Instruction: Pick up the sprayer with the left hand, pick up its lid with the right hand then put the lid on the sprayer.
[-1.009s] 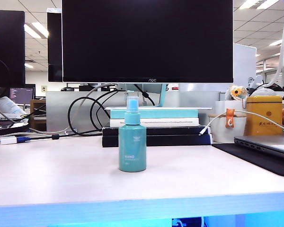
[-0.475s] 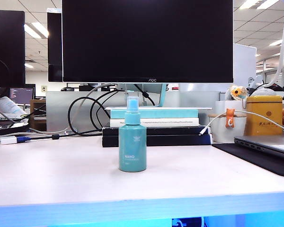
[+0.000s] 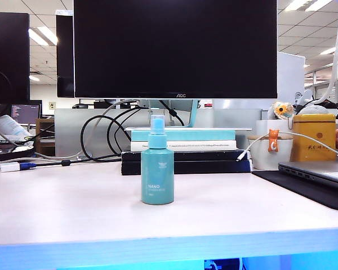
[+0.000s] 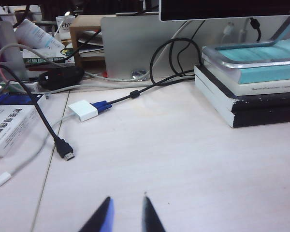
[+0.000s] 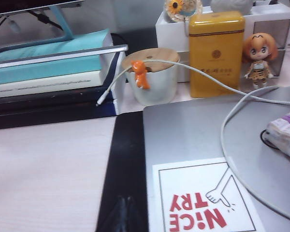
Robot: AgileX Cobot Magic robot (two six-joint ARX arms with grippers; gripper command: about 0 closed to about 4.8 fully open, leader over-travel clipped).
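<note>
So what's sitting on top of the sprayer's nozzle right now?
A clear lid caps the sprayer; the nozzle underneath shows only faintly. Neither the left gripper nor the right gripper is near it.

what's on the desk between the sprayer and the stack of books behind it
Nothing: in the exterior view only bare desk lies between the sprayer and the stack of books.

The sprayer (image 3: pixel 157 166) stands mid-desk (image 3: pixel 73 208), before the book stack (image 3: pixel 186 147) and monitor (image 3: pixel 174 48). The laptop (image 3: pixel 318 174) lies at the right edge. The left gripper (image 4: pixel 125 217) hangs over the left part, the right gripper (image 5: pixel 123 215) over the mat (image 5: pixel 123 164).
</note>
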